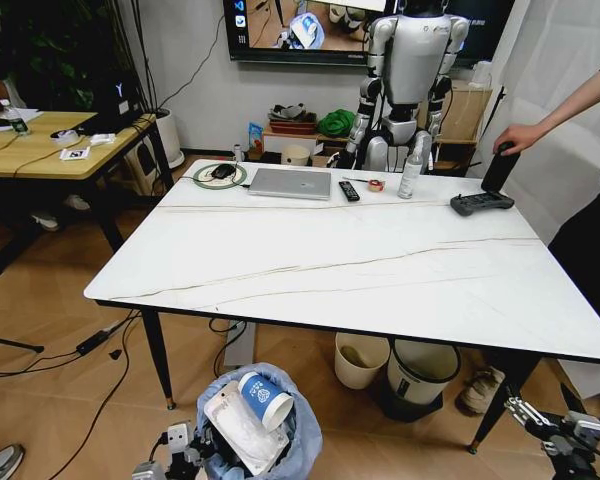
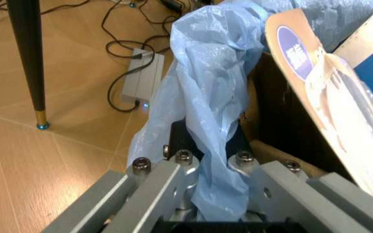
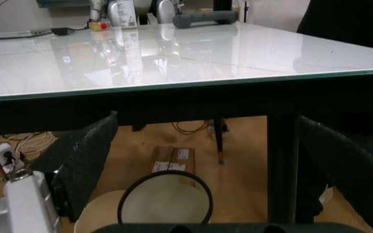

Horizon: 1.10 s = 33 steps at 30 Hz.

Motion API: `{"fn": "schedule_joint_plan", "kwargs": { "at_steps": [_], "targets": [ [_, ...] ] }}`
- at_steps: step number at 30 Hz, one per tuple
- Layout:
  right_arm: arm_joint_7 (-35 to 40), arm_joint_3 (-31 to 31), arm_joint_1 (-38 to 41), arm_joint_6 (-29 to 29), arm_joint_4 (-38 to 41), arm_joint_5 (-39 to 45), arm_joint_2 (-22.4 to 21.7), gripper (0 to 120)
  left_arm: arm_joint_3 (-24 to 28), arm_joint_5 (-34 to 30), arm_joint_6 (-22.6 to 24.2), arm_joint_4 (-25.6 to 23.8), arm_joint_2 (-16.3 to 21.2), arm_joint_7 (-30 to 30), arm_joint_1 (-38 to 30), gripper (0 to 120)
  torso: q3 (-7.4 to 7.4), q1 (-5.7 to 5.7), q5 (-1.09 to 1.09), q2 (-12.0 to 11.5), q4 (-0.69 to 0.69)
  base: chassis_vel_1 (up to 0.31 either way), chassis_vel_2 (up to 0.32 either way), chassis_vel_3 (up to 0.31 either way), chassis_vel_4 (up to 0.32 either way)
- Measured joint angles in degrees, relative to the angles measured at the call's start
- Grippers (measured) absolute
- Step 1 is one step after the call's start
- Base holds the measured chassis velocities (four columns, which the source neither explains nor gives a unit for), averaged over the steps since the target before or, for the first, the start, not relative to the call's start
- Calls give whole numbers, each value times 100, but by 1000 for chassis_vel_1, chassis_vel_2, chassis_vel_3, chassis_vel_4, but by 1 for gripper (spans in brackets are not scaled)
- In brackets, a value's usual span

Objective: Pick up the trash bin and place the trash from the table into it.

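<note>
Left gripper (image 2: 215, 194): low, in front of the table's near edge, fingers clenched on the rim of the bin (image 1: 302, 432), a fold of its blue bag (image 2: 212, 97) pinched between them. The head view places it at the bin's left side (image 1: 185, 450).

Right gripper (image 3: 206, 160): low at the table's near right corner, below the top's edge, fingers spread apart and holding nothing. The head view shows its arm (image 1: 555, 432) beside the right front leg (image 1: 500, 395).

Bin: off the table, in front of its near edge. Inside: a blue paper cup (image 1: 265, 398), a clear plastic package (image 1: 240, 425), and brown cardboard (image 2: 283, 121) against the bag.

Table (image 1: 360, 270): white top, its middle and near half bare. Along the far edge stand a laptop (image 1: 290, 183), a remote (image 1: 349, 190), a tape roll (image 1: 376, 185), a bottle (image 1: 411, 172) and a controller (image 1: 481, 203). A person's hand (image 1: 520, 135) hovers near the far right corner.

Under the table: a cream bin (image 1: 361, 358) and a round grey bin (image 1: 423, 370), side by side toward the right. Cables (image 1: 100, 340) lie on the floor by the left front leg (image 1: 157, 355).
</note>
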Motion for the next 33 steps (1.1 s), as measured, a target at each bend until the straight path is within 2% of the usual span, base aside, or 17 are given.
{"fn": "schedule_joint_plan", "kwargs": {
  "at_steps": [33],
  "targets": [
    [0, 0, 0, 0, 0, 0, 0, 100, -70, -131, 26, 529, 35, 2, -314, 0, -524, -411, 0, -935, -1, 0, 0, 0, 0]
  ]
}}
